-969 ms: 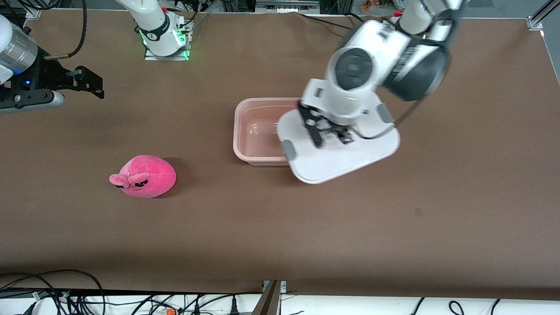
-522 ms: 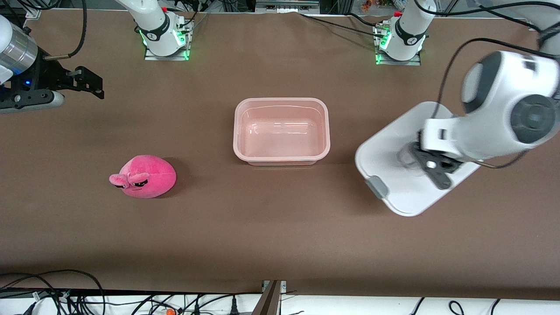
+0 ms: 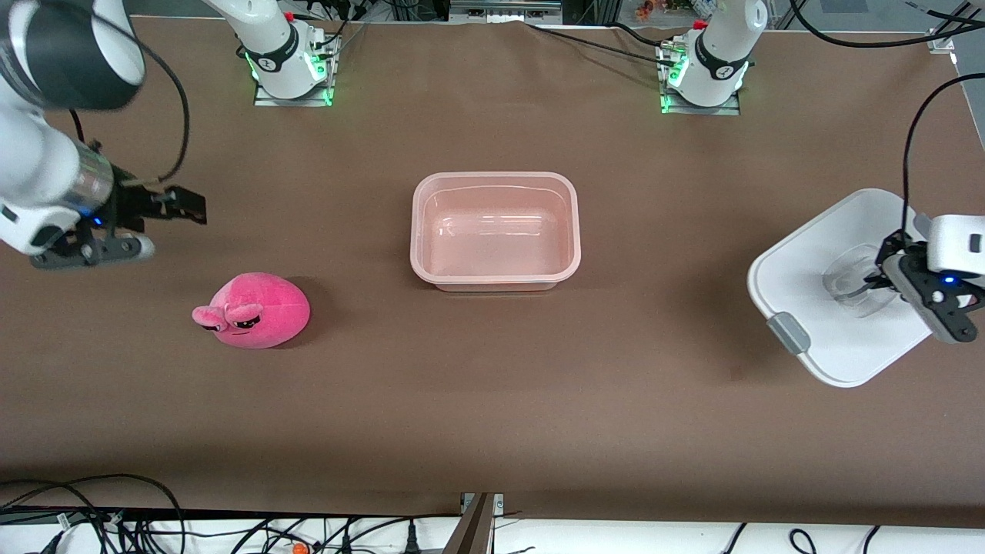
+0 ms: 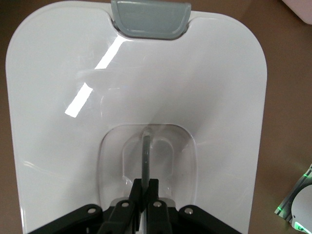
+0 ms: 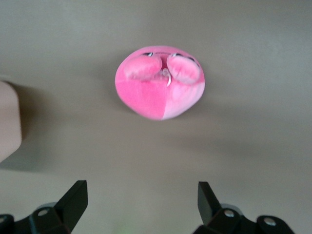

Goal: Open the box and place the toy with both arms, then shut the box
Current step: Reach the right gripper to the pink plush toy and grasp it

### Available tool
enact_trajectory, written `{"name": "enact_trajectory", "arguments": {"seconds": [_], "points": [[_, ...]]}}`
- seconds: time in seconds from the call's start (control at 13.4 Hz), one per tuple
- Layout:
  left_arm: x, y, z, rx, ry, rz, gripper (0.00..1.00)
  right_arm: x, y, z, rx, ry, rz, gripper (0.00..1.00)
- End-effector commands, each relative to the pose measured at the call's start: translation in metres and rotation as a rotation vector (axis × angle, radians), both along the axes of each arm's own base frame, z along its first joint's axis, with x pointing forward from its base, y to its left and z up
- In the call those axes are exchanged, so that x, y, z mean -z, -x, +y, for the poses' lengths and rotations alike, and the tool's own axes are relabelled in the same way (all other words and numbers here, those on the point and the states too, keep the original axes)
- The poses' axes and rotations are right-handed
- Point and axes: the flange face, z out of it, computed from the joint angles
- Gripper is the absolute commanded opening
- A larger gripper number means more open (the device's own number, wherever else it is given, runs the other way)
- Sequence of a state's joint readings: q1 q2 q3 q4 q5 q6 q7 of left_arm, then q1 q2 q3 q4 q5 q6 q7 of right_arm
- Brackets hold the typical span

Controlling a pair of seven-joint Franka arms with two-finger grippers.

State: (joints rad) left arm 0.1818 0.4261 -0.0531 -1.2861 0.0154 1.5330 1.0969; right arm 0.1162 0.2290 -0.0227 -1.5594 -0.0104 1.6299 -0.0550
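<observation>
The box [image 3: 422,231], a translucent pale-pink tub, stands open in the middle of the table. Its white lid [image 3: 808,308] is at the left arm's end of the table, one grey clip [image 3: 788,332] showing. My left gripper [image 3: 876,282] is shut on the lid's clear centre handle [image 4: 145,146]; the lid [image 4: 63,97] fills the left wrist view under the gripper [image 4: 146,183]. The pink toy [image 3: 254,311] lies on the table toward the right arm's end. My right gripper [image 3: 192,209] is open and empty, over the table beside the toy [image 5: 160,90]; its fingers [image 5: 75,195] stand wide apart.
Both arm bases [image 3: 286,61] stand along the table edge farthest from the front camera. A corner of the tub [image 5: 7,122] shows in the right wrist view. Cables [image 3: 115,515] hang off the table edge nearest the front camera.
The left arm carried the lid from over the tub out to the left arm's end of the table. The right gripper came in closer to the toy.
</observation>
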Motion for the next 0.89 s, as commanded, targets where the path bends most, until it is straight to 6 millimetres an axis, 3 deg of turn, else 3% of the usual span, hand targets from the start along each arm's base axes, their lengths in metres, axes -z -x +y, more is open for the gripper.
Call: {"name": "enact_trajectory", "arguments": {"seconds": [0.0,0.3,0.6,0.82], "points": [[-0.007,0.002,-0.002,0.063,0.02,-0.005,0.0,0.046,-0.021,-0.002,-0.013,-0.006,-0.018,1.0],[-0.006,-0.001,-0.024,0.127,0.033,-0.004,0.0,0.117,-0.014,-0.007,0.02,-0.052,-0.067,1.0],[-0.007,-0.001,-0.027,0.136,0.035,-0.005,0.0,0.156,-0.001,-0.029,-0.045,-0.051,-0.094,1.0],[-0.007,-0.001,-0.029,0.143,0.037,-0.005,0.0,0.171,0.001,-0.038,-0.071,-0.05,-0.133,1.0]]}}
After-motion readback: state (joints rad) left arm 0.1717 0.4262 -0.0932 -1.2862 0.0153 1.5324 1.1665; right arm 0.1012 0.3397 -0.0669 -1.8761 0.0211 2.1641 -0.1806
